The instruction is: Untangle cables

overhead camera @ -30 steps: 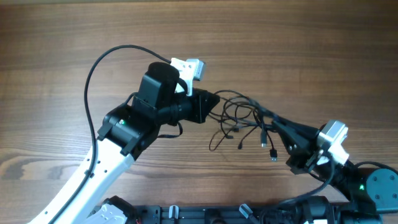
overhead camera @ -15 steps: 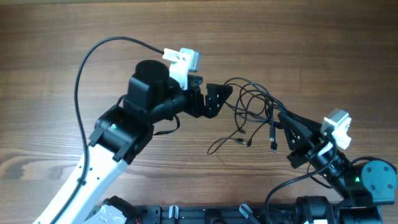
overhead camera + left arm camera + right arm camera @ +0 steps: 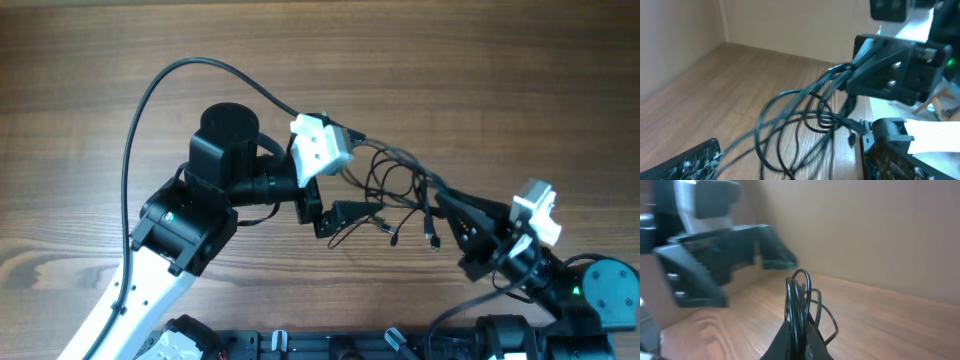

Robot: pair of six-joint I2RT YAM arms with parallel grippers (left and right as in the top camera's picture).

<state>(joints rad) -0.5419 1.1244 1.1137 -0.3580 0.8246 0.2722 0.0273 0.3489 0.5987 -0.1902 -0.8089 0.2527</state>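
Overhead view: right gripper (image 3: 447,203) clenched on the cables (image 3: 392,185), which are bunched between both arms. Left gripper (image 3: 333,213) spread wide, grasping nothing. Risk: closing on several strands together would tighten the tangle, and dangling plug ends may snag

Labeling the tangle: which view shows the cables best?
Overhead: the cables show whole, loops and plug ends. Left wrist gives blurred loops up close; right wrist only strands pinched in the right claw.
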